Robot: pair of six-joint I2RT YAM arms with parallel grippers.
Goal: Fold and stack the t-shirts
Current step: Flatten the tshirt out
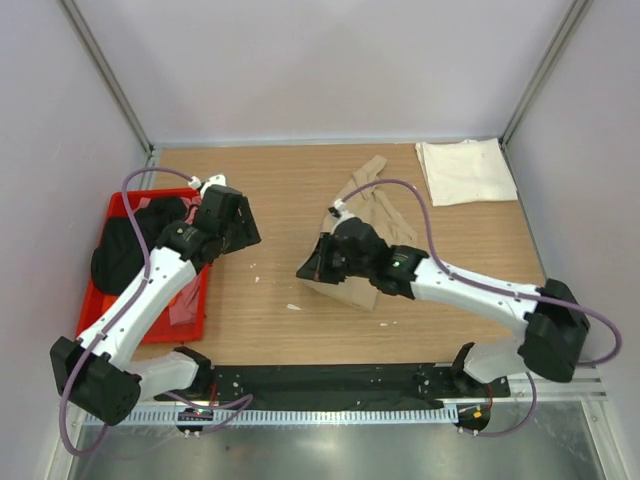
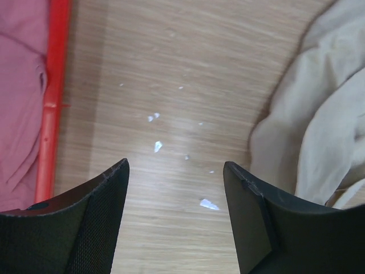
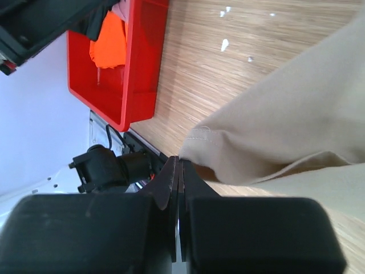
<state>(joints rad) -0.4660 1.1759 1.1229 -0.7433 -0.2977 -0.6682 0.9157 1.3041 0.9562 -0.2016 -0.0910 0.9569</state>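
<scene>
The left hand [image 2: 175, 166] has its two fingers wide apart and holds nothing. It hangs over bare wooden worktop [image 1: 280, 180] with small white crumbs [image 2: 157, 146] right under it. On one side of this hand is the wall of the red bin [image 2: 51, 85], with a pink t-shirt [image 2: 20, 85] inside that is cut off by the picture edge. On its other side lies the bunched-up tan t-shirt [image 2: 319, 114], near but not touching. The right hand [image 3: 178, 162] has its fingers squeezed together on a corner of the tan t-shirt's hem. From this hand the shirt stretches away toward the far side of the worktop, so its long way runs from near to far, and it is crumpled, not flat. The right arm covers the middle of it, so I cannot tell where the neck and sleeves are. Far beyond the right hand, in the back corner, a cream-white t-shirt [image 1: 465, 170] lies folded flat. In the bin an orange t-shirt [image 3: 108, 43] peeks out, and a black t-shirt [image 1: 125, 245] sits partly hidden under the left arm.
</scene>
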